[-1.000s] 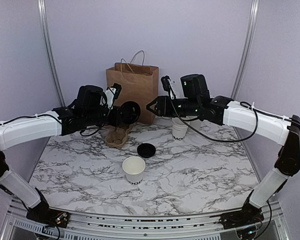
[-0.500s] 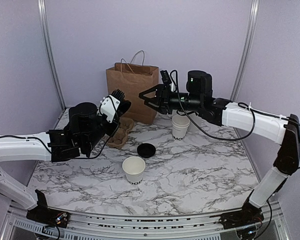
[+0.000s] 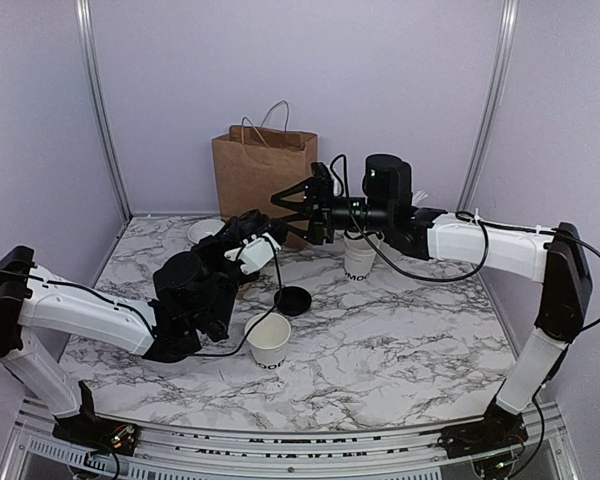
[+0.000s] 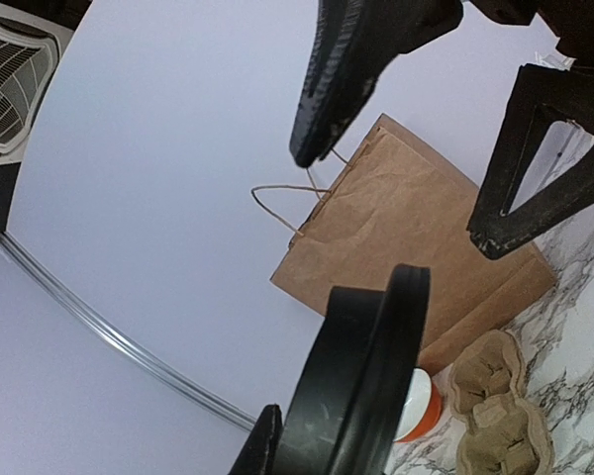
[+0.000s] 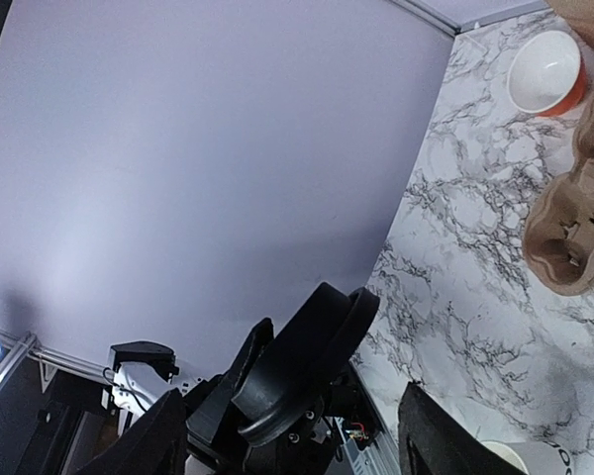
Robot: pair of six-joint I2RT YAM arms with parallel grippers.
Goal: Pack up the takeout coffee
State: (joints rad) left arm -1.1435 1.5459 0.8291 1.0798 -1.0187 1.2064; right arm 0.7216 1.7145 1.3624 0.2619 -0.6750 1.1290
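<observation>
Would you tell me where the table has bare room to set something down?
Front right is barest: the marble between the white cup and the right arm's base. Crowded: centre to back, with paper bag, stirrer cup and black lid; the left arm covers the left side.

Top external: high, near edge, facing rearward, whole scene. Left wrist: raised, close, tilted up at right gripper [image 4: 394, 198], brown paper bag [image 4: 416, 237]. Right wrist: rolled, facing leftward. Wrists share brown moulded-pulp cup carrier [image 5: 574, 218].
</observation>
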